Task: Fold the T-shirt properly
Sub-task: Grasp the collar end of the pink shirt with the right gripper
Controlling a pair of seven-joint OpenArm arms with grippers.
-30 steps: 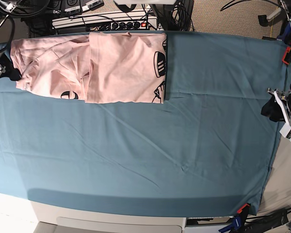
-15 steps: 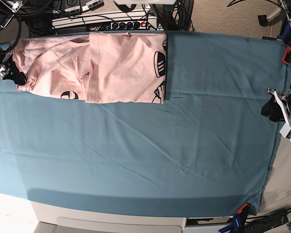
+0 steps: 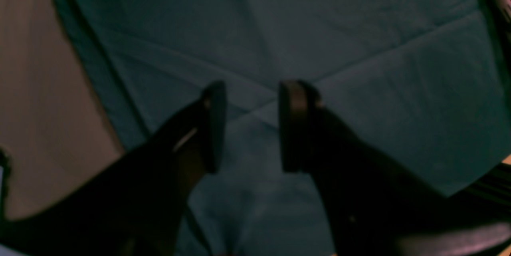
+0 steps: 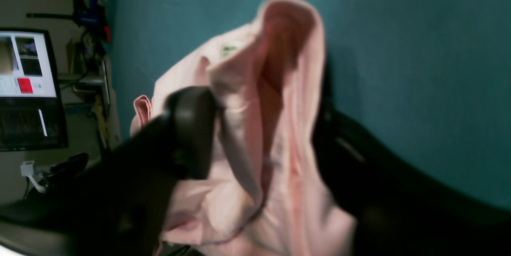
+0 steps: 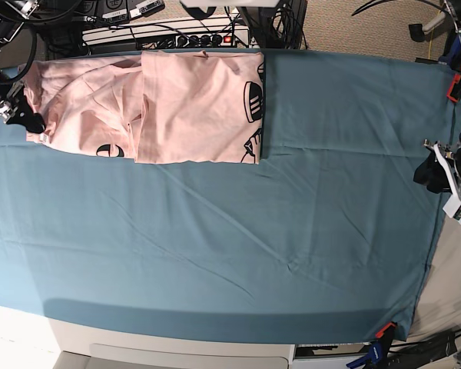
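Right wrist: T-shirt [image 4: 255, 136] fold between right hand [image 4: 263, 128] fingers

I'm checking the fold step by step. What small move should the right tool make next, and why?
Probably finish closing on the T-shirt. The right tool sits with its fingers on either side of a bunched edge of pink cloth at the shirt's end, with a gap left between them. The left tool hangs open over bare teal sheet, far away.
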